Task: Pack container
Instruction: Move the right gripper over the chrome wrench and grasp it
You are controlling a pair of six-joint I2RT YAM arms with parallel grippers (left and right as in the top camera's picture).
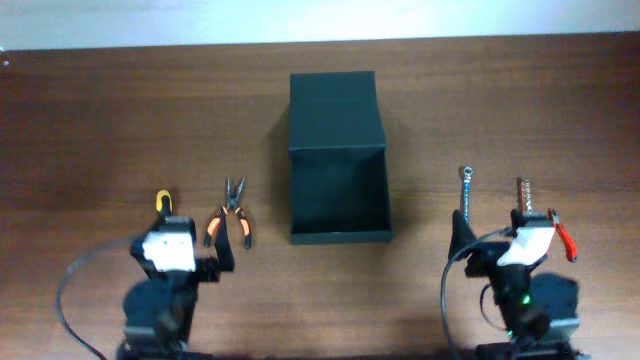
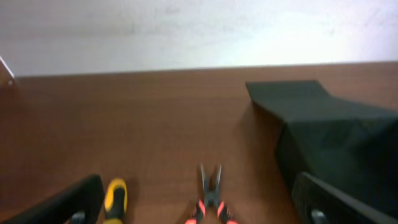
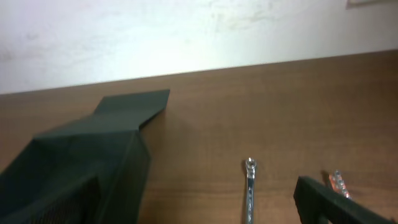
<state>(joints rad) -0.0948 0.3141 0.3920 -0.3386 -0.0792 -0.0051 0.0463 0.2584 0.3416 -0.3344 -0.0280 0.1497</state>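
The container [image 1: 338, 170] sits in the middle, its lid [image 1: 332, 110] folded back on the far side. Left of it lie pliers [image 1: 231, 222], a screwdriver [image 1: 161, 200] farther left; right of it a wrench [image 1: 465, 193], another tool [image 1: 524, 195] farther right

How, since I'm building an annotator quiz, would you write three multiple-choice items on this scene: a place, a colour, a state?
1. The orange-handled steel pliers lie: A left of the dark green-black matte rectangular box; B inside it; C right of it.
2. The handle of the screwdriver beside the pliers is: A blue; B yellow; C green.
3. The box's hinged flap lid is: A shut; B missing; C open, folded back.
Key: 1 A: overhead shows them left of it. 2 B: its visible end is yellow. 3 C: the interior is exposed.
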